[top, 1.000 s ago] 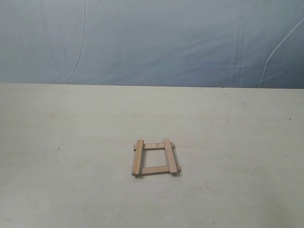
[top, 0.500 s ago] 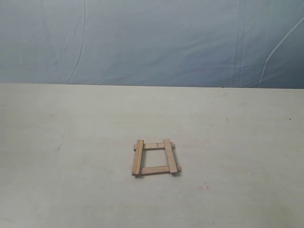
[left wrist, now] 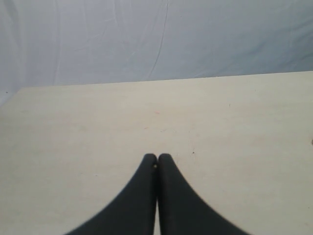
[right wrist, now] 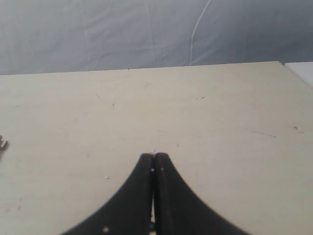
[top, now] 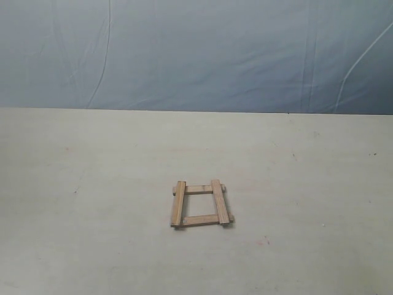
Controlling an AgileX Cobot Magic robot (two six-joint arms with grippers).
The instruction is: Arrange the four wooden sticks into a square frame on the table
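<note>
You have the small square frame (top: 199,219) of four flat light-brown wooden sticks lying on the wide pale cream desk (top: 92,246), a little below the centre of the exterior view and close to its middle from side to side. The left stick (top: 178,203) and the right stick (top: 220,201) run from the near side toward the back. Both lean slightly, so the outline is a touch wider at the bottom than at the top. The upper stick (top: 199,190) and the lower stick (top: 199,220) cross between them. Their ends poke out just past the right stick, and all four corners touch and overlap. The side pair appears to rest on top of the cross pair, though the view is too small for you to be sure. Bare desk shows inside the outline. Faint specks and scuffs mark the surface around it. The creased blue-grey cloth backdrop (top: 196,55) fills the upper third of that view.

Your left gripper (left wrist: 157,156) has its two black fingers pressed together along their length with nothing between them, and it hangs over bare desk. Your right gripper (right wrist: 154,155) is pressed together in the same way, empty, and also above bare desk. Neither wrist view shows the frame clearly.
</note>
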